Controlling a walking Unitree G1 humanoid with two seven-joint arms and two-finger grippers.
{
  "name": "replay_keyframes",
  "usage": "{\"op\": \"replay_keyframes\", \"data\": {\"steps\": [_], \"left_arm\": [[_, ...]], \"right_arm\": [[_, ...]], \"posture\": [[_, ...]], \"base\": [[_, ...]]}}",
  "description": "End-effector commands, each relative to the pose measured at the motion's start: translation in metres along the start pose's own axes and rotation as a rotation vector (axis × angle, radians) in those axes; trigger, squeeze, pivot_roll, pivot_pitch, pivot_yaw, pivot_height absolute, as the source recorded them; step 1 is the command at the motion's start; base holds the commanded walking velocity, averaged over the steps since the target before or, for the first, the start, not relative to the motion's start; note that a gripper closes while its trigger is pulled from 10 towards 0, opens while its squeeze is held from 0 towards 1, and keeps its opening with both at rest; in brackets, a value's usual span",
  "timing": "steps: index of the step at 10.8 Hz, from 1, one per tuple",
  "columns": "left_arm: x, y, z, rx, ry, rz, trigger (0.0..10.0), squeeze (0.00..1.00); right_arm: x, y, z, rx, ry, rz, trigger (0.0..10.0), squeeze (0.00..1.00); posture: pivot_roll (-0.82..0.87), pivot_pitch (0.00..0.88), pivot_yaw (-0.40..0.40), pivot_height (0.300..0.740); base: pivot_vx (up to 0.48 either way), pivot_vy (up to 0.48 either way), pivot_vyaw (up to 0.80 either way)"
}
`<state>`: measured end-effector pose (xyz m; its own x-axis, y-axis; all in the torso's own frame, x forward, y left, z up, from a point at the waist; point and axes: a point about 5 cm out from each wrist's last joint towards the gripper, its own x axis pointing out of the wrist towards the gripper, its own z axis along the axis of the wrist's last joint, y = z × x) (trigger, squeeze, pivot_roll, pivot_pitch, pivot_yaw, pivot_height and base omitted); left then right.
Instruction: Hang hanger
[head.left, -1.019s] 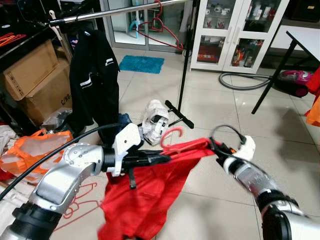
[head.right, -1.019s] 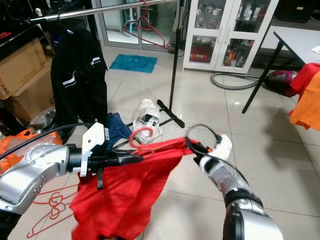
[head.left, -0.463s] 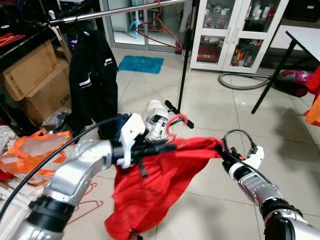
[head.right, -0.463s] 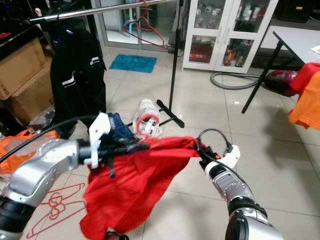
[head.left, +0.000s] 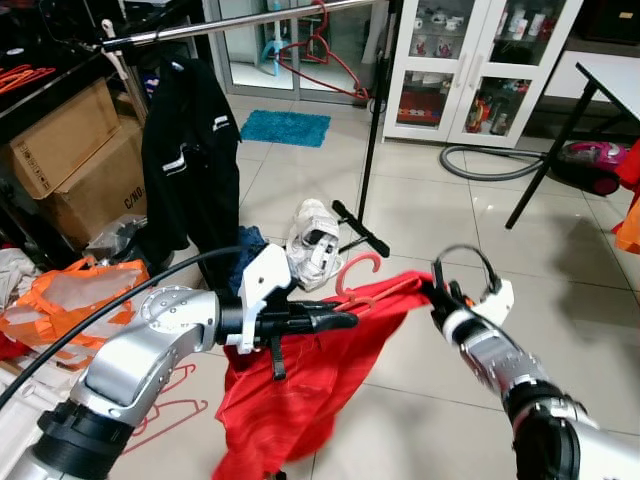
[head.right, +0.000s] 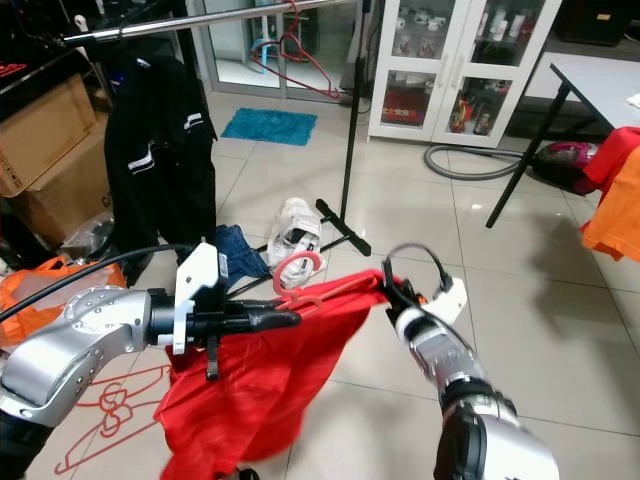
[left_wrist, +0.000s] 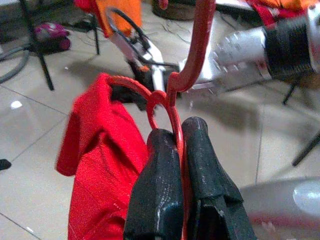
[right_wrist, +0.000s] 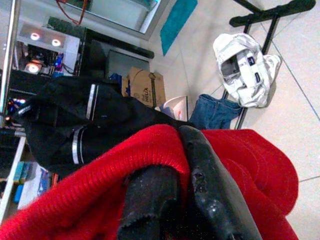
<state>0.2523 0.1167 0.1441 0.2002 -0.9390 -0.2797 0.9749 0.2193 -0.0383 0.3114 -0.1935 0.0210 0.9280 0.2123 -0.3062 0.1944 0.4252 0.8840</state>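
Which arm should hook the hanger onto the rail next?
Left. The left gripper is shut on the red hanger just below its hook, so it steers the hook. The right gripper only pinches the red garment.

— Any writing you can read?
— Only a few black printed characters on the lower cardboard box (head.left: 100, 195), well beyond the left claw (head.left: 345, 320) and out to its left. They look like "C/N", but they are too small to be sure.
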Motion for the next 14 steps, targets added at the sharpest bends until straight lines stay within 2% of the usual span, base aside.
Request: {"op": "replay_keyframes", "data": {"steps": [1,2,3,4,6,7,9,10,12,14], "left_arm": [[-0.012,-0.011,0.017,0.12,-0.021,-0.108,10.0,0.0],[-0.012,-0.012,0.015,0.116,-0.018,-0.109,10.0,0.0],[-0.012,-0.011,0.022,0.11,-0.062,-0.099,10.0,0.0],[-0.014,-0.011,0.038,0.108,-0.158,-0.095,10.0,0.0],[-0.02,-0.009,0.064,0.088,-0.316,-0.096,10.0,0.0],[-0.031,0.004,0.093,0.018,-0.544,-0.031,10.0,0.0],[-0.042,0.021,0.107,-0.028,-0.668,0.074,10.0,0.0],[-0.05,0.026,0.11,-0.057,-0.704,0.103,10.0,0.0],[-0.052,0.03,0.1,-0.063,-0.638,0.146,10.0,0.0],[-0.055,0.031,0.099,-0.107,-0.678,0.145,10.0,0.0]], "right_arm": [[-0.026,-0.021,0.072,-0.058,-0.339,-0.205,0.0,0.0],[-0.026,-0.021,0.075,-0.095,-0.347,-0.229,0.0,0.0],[-0.029,-0.025,0.078,-0.164,-0.35,-0.288,0.0,0.0],[-0.032,-0.032,0.074,-0.327,-0.306,-0.387,0.0,0.0],[-0.036,-0.042,0.065,-0.451,-0.233,-0.468,0.0,0.0],[-0.04,-0.051,0.057,-0.511,-0.19,-0.505,0.0,0.0],[-0.042,-0.056,0.05,-0.509,-0.165,-0.507,0.0,0.0],[-0.045,-0.062,0.047,-0.383,-0.182,-0.512,0.0,0.0],[-0.047,-0.066,0.036,-0.31,-0.147,-0.457,0.0,0.0],[-0.041,-0.062,0.015,-0.309,-0.017,-0.335,0.0,0.0]], "posture": [[-0.03,0.0,0.02,0.74],[-0.03,0.0,0.02,0.74],[-0.03,0.0,0.019,0.74],[-0.03,0.0,0.02,0.74],[-0.03,0.0,0.018,0.74],[-0.03,0.0,0.018,0.74],[-0.03,0.0,0.018,0.74],[-0.03,0.0,0.017,0.74],[-0.03,0.0,0.016,0.74],[-0.04,0.0,0.02,0.74]], "base": [[0.0,0.0,0.0],[0.0,0.0,0.0],[0.0,0.0,0.0],[0.0,0.0,0.0],[0.0,0.0,0.0],[0.0,0.0,0.0],[0.0,0.0,0.0],[0.0,0.0,0.0],[0.0,0.0,0.0],[0.0,0.0,0.0]]}}
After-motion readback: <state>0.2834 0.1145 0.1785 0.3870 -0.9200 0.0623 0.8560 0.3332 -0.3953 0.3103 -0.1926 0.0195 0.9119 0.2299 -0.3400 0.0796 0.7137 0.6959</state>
